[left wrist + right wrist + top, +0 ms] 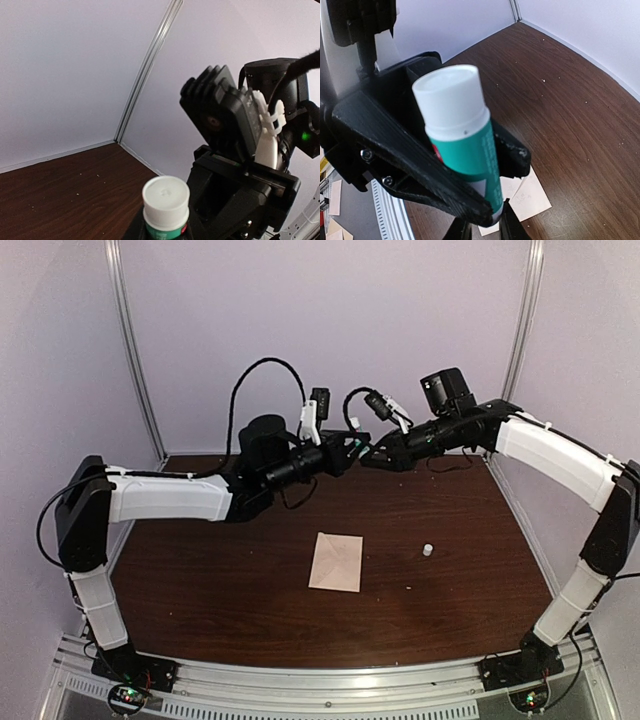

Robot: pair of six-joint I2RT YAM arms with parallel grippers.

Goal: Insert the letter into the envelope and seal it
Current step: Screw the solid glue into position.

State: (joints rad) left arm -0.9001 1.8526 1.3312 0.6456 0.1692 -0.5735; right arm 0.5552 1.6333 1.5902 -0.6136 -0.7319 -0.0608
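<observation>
Surface: dark wood-grain table, flecked with pale specks, closed at the back and sides by plain lilac walls with metal corner posts. Envelope: cream, flat near the table's middle, well below both my grippers. Small white piece: to its right, apart. My left gripper: raised high over the table, clamped on a teal glue stick. My right gripper: fingertips flank the stick's lower end; I cannot tell whether they grip.
</observation>
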